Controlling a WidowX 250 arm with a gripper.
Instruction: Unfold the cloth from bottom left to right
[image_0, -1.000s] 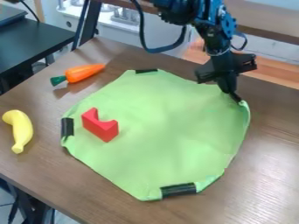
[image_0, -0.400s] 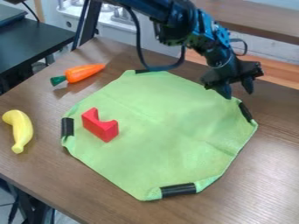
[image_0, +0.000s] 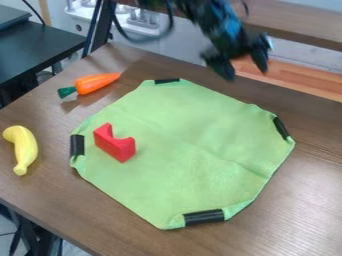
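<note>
The gripper (image_0: 246, 75) hangs above the back edge of the table, behind the cloth and apart from it; it is open, its two fingers spread with nothing between them. Spread nearly flat on the table lies the green cloth (image_0: 187, 155), roughly eight-sided, with black strips at its back, left, right and front corners. A few faint creases cross its right half. On the cloth's left part stands a red notched block (image_0: 115, 145).
An orange toy carrot (image_0: 97, 83) with a green top lies on the brown table (image_0: 300, 200) at the back left. A yellow toy banana (image_0: 24, 149) is near the left edge. Behind the table, a wooden ledge runs along the wall.
The gripper has let go of the cloth's right corner and moved up and to the left. That corner has settled further right, lying flat.
</note>
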